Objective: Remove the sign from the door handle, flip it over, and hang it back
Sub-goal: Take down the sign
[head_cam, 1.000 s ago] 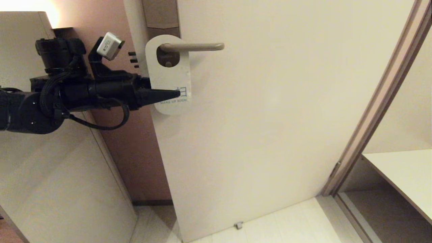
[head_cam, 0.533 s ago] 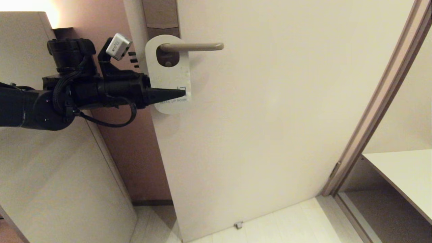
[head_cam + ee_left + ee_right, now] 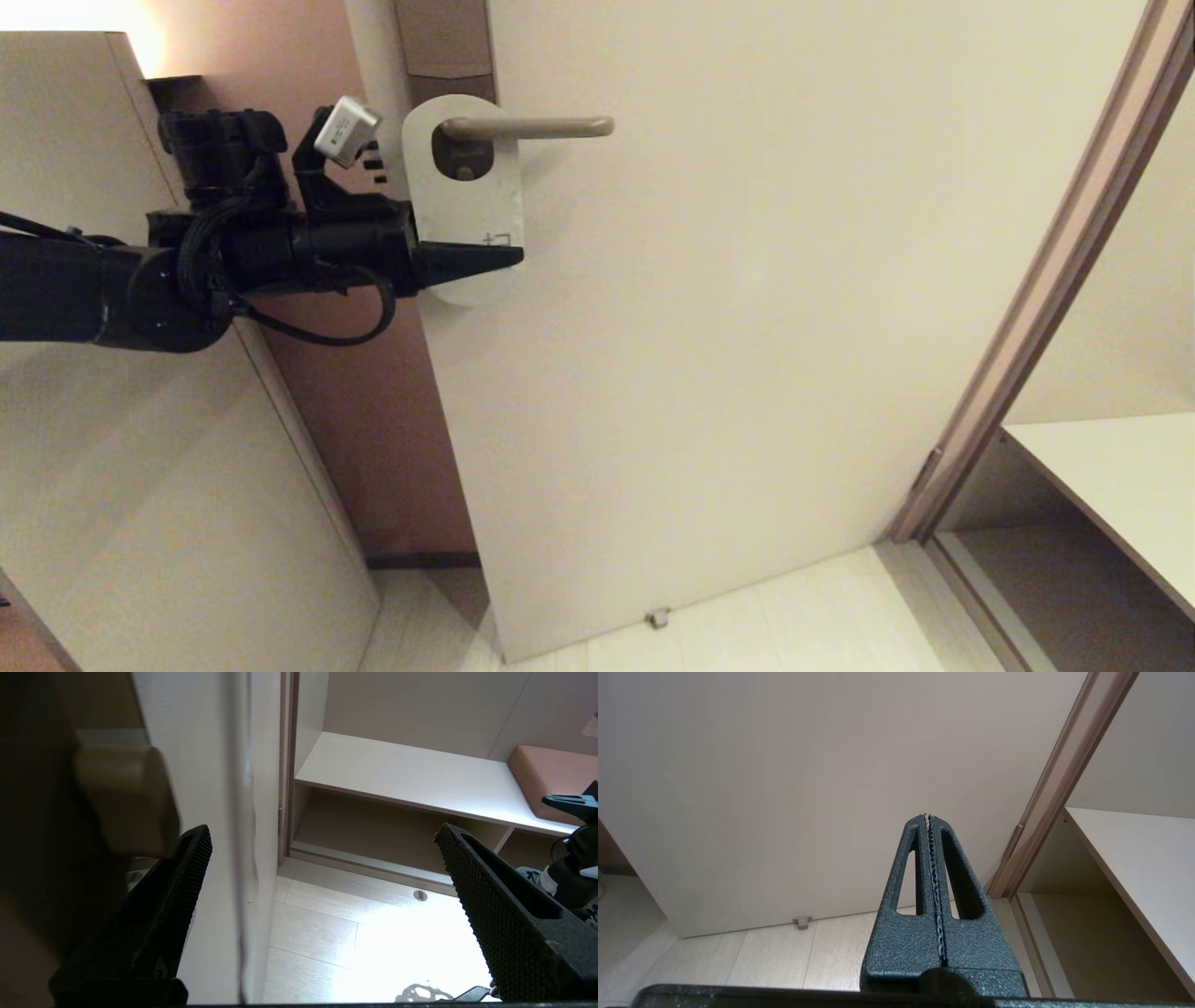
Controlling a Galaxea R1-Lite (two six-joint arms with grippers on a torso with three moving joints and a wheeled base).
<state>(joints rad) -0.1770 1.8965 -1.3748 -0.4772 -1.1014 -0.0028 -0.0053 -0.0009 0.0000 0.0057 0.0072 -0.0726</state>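
Nearest us, low down: our right gripper (image 3: 930,816) points at the lower part of the door, its two fingers pressed flat together with nothing between them; it does not show in the head view.
Floor: pale planks (image 3: 747,616) run under the door, with a small metal stop (image 3: 659,619) at the door's bottom edge.
Left arm: our black left arm (image 3: 112,289) reaches in level from the left at handle height, a small white block (image 3: 346,132) mounted on top of its wrist.
Left gripper: our left gripper (image 3: 509,257) has its fingers spread wide; in the wrist view one ribbed finger (image 3: 187,882) lies close by the door face and the other (image 3: 490,891) stands well apart from it, and we pinch nothing.
Sign: the sign (image 3: 462,201) hangs on the door handle (image 3: 527,127), the lever passing through its oval hole, white side towards us. The visible fingertip crosses the sign's lower part and covers most of its print. We cannot tell whether the other finger is behind the card.
Handle from the wrist: its rounded end (image 3: 128,798) shows large and blurred just beside the near finger.
Door: the pale door (image 3: 747,280) stands open, its edge (image 3: 243,835) seen from the wrist.
Beyond: a door frame (image 3: 1046,280) on the right, then a white shelf (image 3: 1120,476); a pale cabinet panel (image 3: 140,485) stands on the left.
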